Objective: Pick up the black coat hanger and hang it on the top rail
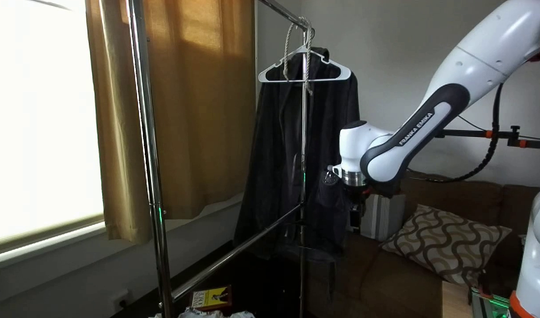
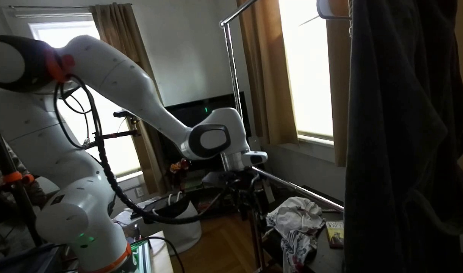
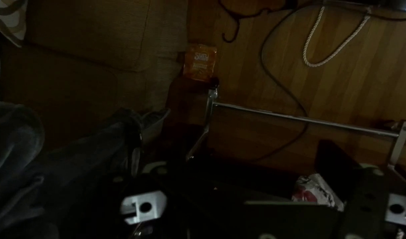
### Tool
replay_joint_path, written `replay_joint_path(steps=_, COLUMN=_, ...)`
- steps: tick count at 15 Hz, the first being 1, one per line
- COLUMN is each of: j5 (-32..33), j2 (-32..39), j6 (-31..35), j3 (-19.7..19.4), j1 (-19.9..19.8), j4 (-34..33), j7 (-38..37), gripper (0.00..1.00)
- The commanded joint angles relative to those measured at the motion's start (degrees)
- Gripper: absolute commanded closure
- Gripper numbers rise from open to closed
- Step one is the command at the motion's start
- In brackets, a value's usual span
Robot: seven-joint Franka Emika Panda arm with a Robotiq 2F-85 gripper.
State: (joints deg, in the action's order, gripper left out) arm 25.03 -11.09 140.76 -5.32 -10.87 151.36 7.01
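Note:
The black coat hanger (image 3: pixel 243 16) shows partly at the top of the wrist view, with its hook toward the lower left, against the wood floor. The frame edge cuts it off, and I cannot make it out in the exterior views. The chrome top rail (image 1: pixel 285 12) of the garment rack also shows in an exterior view (image 2: pixel 239 11). My gripper (image 3: pixel 271 207) has its fingers wide apart, with nothing seen between them. It points down beside the rack, well below the top rail, and looks dark in an exterior view (image 2: pixel 250 201).
A white hanger (image 1: pixel 305 80) and a dark coat (image 1: pixel 292 145) hang at one end of the rack. A lower bar (image 1: pixel 239 254) crosses it. An orange bag (image 3: pixel 200 63), a cable (image 3: pixel 279 83) and a rope handle (image 3: pixel 311 63) lie beyond. A patterned pillow (image 1: pixel 446 243) rests on the sofa.

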Motion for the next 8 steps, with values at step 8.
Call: replay_joint_path(steps=8, j5=-10.2, j2=18.9, j6=2.7, j3=-4.3, j1=-0.3, j4=-11.9, j7=17.0, gripper=0.00)
